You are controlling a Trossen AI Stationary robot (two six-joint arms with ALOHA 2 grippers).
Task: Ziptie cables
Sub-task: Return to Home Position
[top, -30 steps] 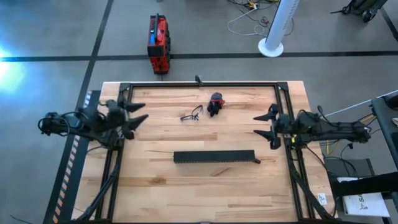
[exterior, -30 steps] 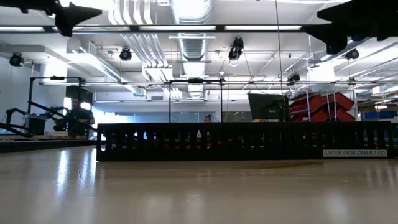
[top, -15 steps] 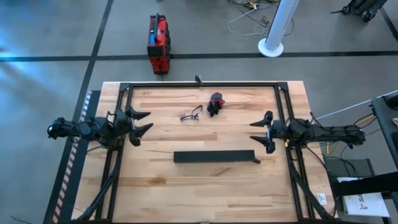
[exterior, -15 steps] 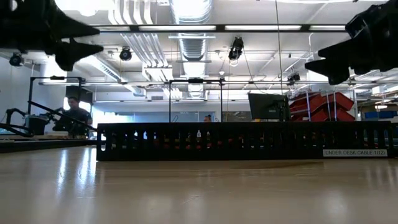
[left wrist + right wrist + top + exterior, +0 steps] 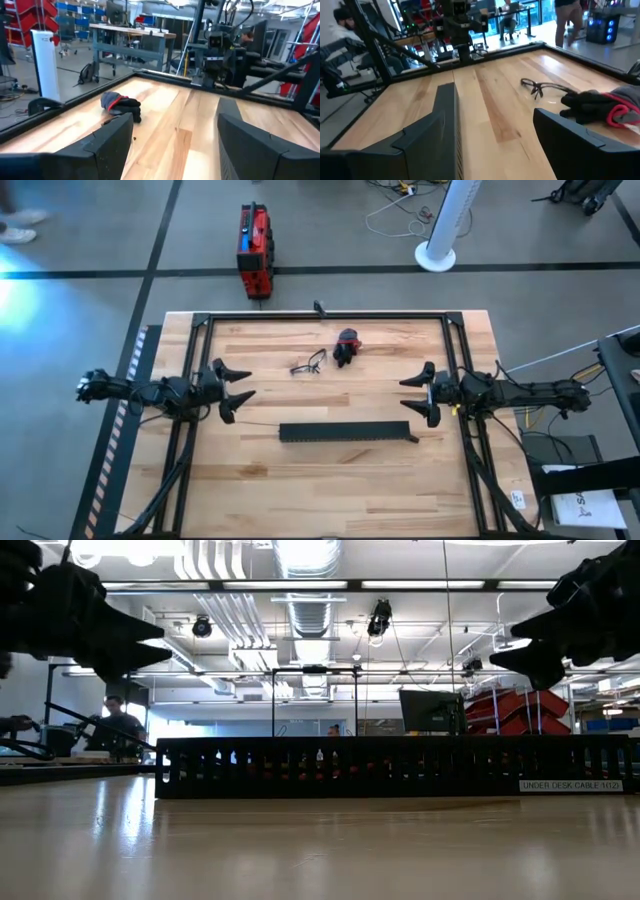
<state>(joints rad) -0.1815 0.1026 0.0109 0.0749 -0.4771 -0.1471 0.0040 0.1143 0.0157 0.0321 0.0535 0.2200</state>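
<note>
Nearest in, bare bench (image 5: 330,490) boards, and then the duct (image 5: 345,432), top covered, lay crosswise in the middle. From bench height its slotted side filled the view. A white label (image 5: 570,785) sat at one end and small reddish specks showed through the slots. Whether those were the cables, I could not tell; no loose bundle lay in the open. The ziptie (image 5: 262,423) was a hair-thin dark line running off the duct's left end, flat on the wood, with neither arm touching it.

Just beyond the duct and out past its ends came the two arms. The left arm (image 5: 150,392) reached in from past the duct's left end, and the left jaws were spread wide, holding nothing, up in the air above the duct's height. The right arm (image 5: 520,392) mirrored it past the duct's right end. The right jaws were wide open too, empty and well off the wood.

Farther beyond the duct, near its middle, lay the glasses (image 5: 309,364). Just past them was the red-and-black glove (image 5: 347,346), crumpled. Beyond the duct and off the bench, a red toolbox (image 5: 254,250) stood on the floor, with a white pillar (image 5: 437,255) to its right. Far behind the duct, a person (image 5: 118,726) sat in the room.
</note>
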